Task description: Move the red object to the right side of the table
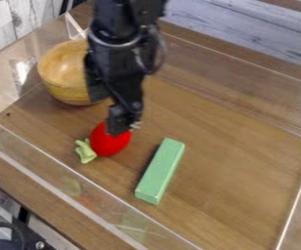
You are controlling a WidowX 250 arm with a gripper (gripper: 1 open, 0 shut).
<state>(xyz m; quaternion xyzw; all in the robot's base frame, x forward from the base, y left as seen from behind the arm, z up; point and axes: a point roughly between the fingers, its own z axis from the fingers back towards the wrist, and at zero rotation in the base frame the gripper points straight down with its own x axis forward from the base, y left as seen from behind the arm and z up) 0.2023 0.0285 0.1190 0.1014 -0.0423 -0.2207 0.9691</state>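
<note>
Above the red object (pixel 110 143) — the gripper (pixel 122 113), wide apart, near the bowl (pixel 67 73)

Strawberry (pixel 110 142) left of block (pixel 160 172); bowl (pixel 65 74) behind strawberry, seemingly apart. All on table (pixel 232 127).

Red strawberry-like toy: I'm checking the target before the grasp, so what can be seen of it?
The strawberry-like toy is a rounded, bright-red body with a pale green leafy stem pointing toward the near-left edge. It lies on its side on the brown tabletop, between the wooden bowl and the green block, touching neither. The gripper's open fingers are right at its far side; whether they touch it is unclear.
</note>
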